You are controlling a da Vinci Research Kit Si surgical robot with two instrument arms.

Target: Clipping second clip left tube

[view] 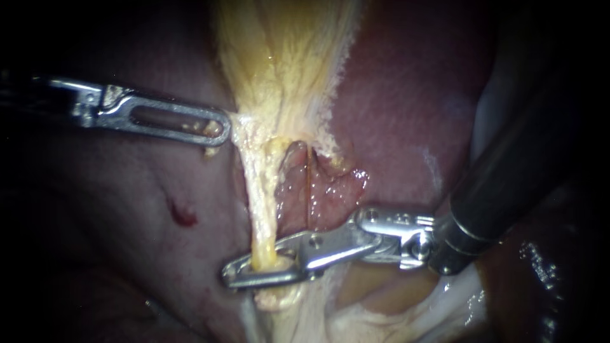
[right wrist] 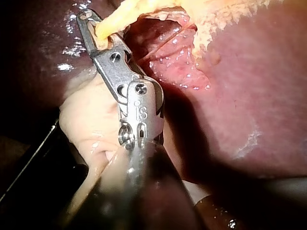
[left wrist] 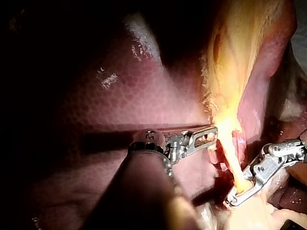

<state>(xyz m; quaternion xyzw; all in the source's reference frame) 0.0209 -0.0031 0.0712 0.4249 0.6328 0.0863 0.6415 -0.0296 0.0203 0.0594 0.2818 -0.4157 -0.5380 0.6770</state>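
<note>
The dark shaft of my right instrument [view: 244, 272] is nearest, coming in from 3 o'clock in the endoscope view and ending in a bright metal wrist. From there its long slender jaws reach toward 7 o'clock. They are closed down narrow across the left tube [view: 257, 203], one jaw on each side and both touching it, so the tube is pinched between them close to their tips. The right wrist view shows the same: the yellow tube sits between the jaws just short of the tips. Under and beside this instrument lies a fold of pale, glistening tissue [view: 381, 314].

The left tube is a yellowish cord running from the centre of the endoscope view down to 6 o'clock, taut and nearly upright. Just beside it, toward 3 o'clock, a thin brownish strand [view: 308, 184] runs parallel over raw pink tissue.

Farther back, my left instrument [view: 215, 130] enters from 9 o'clock. Its slotted jaws lie together, and their tip nips the edge of the yellow tissue [view: 279, 70], which is drawn to a small point toward them. That yellow tissue fans out toward 12 o'clock and narrows below into the left tube.

Behind everything spreads the dark red liver [view: 406, 95], with a small red spot [view: 181, 213] at about 8 o'clock.
</note>
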